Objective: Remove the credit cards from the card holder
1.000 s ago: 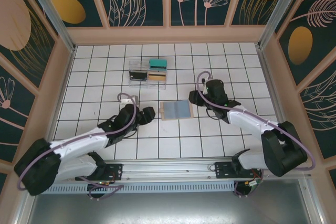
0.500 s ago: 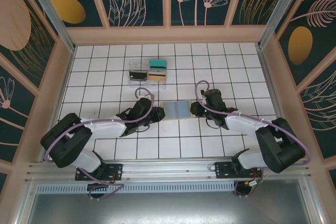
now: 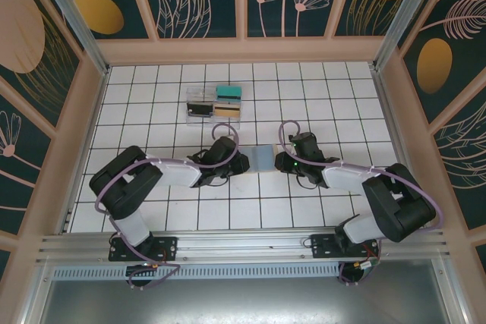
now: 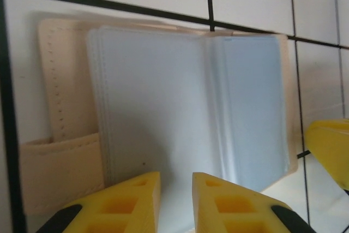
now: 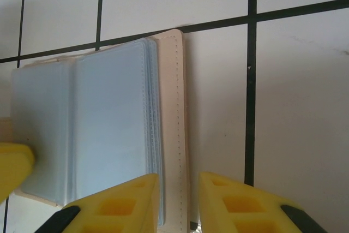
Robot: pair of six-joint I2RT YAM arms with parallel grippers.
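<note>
Top view: the card holder (image 3: 262, 158) lies open on white tiles between the left gripper (image 3: 241, 163) and the right gripper (image 3: 279, 163), the left one over the left sleeve, the right one at the right edge. Teal, black and tan-gold credit cards (image 3: 228, 92) sit in a clear tray (image 3: 190, 98), well apart behind it.

Left wrist view: pale blue sleeves, a stitched tan rim; the jaws stand nearly together at the near edge (pinching or not, I cannot tell).

Right wrist view: the same narrow gap over the tan rim, grip unclear.

The holder looks light, thin and floppy, its sleeves slick; the firmer stitched rim seems the best hold.
</note>
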